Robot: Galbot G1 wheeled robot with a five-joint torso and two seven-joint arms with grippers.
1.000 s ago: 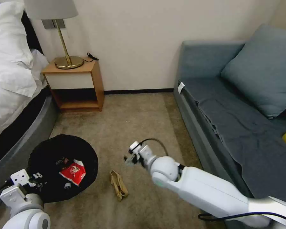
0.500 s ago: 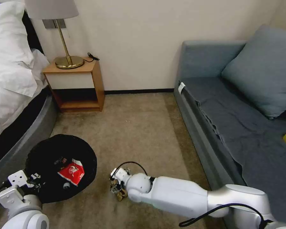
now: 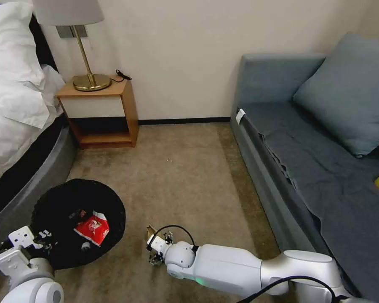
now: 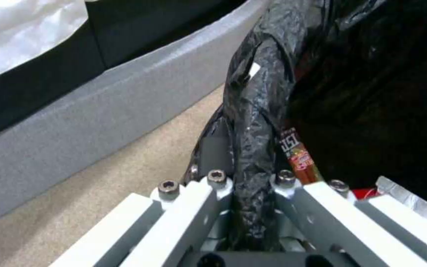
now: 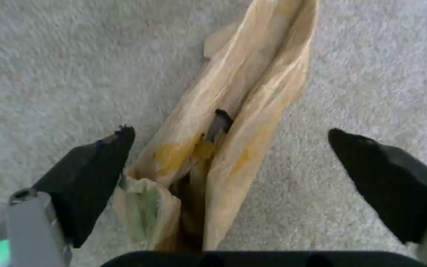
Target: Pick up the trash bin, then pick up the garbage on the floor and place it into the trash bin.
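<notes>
Trash bin (image 3: 54, 210) holds a red snack packet (image 3: 92, 229).

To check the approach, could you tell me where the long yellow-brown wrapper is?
The yellow-brown wrapper lies on the carpet between the open right gripper fingers, right of the trash bin in the head view.
</notes>
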